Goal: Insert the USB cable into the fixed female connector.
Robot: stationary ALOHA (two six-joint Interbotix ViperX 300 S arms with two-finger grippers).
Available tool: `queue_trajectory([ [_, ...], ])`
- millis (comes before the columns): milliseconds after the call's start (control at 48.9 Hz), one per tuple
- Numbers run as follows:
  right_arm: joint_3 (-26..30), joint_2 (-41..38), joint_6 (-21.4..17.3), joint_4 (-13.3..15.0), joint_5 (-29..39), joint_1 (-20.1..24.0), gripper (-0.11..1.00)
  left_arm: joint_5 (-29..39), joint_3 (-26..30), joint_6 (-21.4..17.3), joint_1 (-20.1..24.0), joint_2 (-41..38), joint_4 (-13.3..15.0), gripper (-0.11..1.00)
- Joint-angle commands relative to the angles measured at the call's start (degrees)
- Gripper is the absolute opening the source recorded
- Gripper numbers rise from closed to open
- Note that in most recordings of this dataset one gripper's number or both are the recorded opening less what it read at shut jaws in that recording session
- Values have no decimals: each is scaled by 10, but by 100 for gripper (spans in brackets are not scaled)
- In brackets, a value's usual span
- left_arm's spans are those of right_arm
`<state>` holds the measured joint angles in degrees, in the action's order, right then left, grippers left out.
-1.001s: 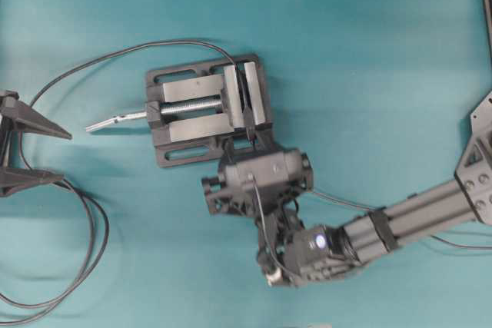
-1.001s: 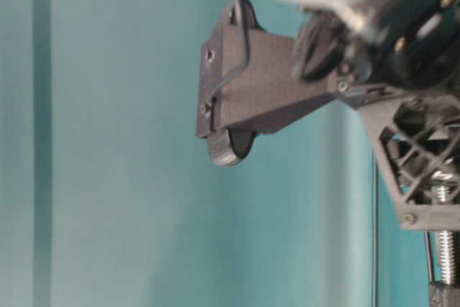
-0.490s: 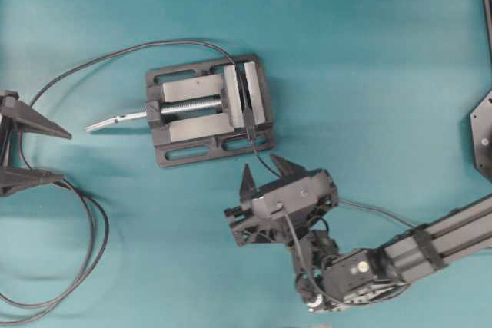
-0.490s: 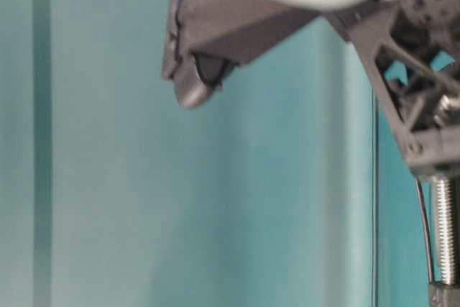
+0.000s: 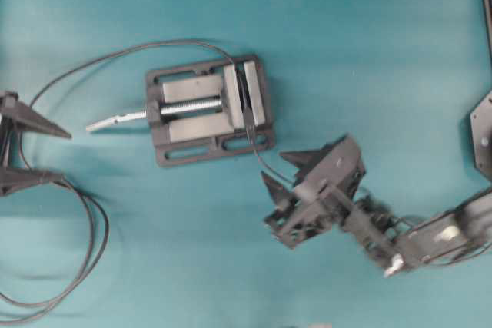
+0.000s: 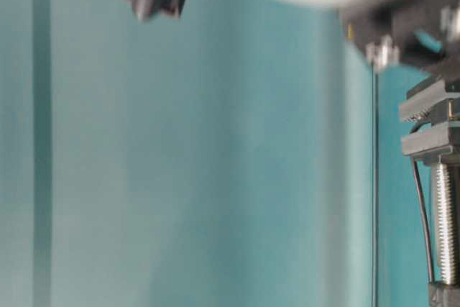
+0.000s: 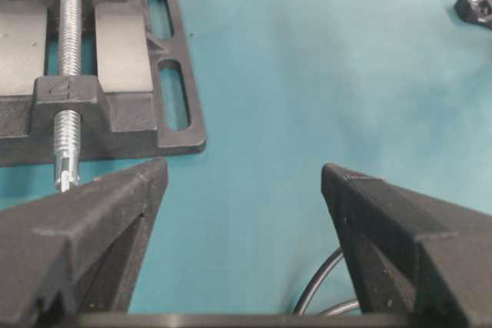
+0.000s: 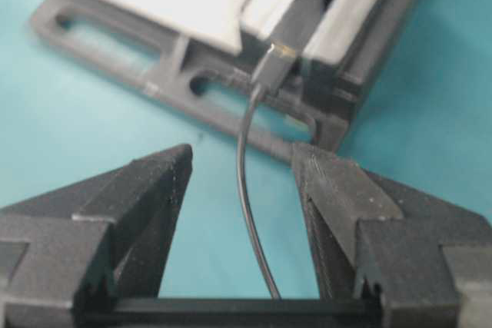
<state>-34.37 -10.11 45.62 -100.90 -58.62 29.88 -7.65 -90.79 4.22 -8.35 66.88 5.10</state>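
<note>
- The right claw (image 8: 240,182) hangs released over the teal surface (image 5: 384,51), its prongs to either side of the USB cable (image 8: 244,190) but not gripping it.
- The cable's plug sits in the fixed female connector (image 8: 296,24), clamped in the vise (image 5: 207,109).
- The left claw (image 7: 242,213), also released, waits well apart.
- Any retreat should lift clear without snagging the cord.

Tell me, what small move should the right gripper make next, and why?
Probably lift the right gripper straight up, with its jaws open. The plug of the thin black USB cable appears already seated in the small black socket clamped in the dark grey metal vise, and the cord runs between the open fingers, untouched. Rising should clear it without tugging the plug.
</note>
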Motion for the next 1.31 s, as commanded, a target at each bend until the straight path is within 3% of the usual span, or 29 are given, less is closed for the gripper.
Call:
queue_trajectory([
  [0,-52,65,-8,39,66,2,60,-5,7,6,0,-4,-2,95],
  [82,-88,94,-4,66,81,2,60,-4,7,6,0,-4,-1,95],
  [327,-150,148,7,195,57,1,47,-4,7,6,0,-4,-1,95],
  [490,-194,195,4,276,128,0,41,-5,7,6,0,-4,-1,95],
  [634,-235,246,6,309,179,-3,40,-4,7,6,0,-4,-1,95],
  [879,-329,385,10,367,186,-17,38,-4,7,6,0,-4,-1,95],
  [1083,-395,523,10,440,246,-69,32,-4,7,6,0,-4,-2,95],
  [1288,-447,649,13,475,353,-125,28,-4,7,6,0,-4,-1,95],
])
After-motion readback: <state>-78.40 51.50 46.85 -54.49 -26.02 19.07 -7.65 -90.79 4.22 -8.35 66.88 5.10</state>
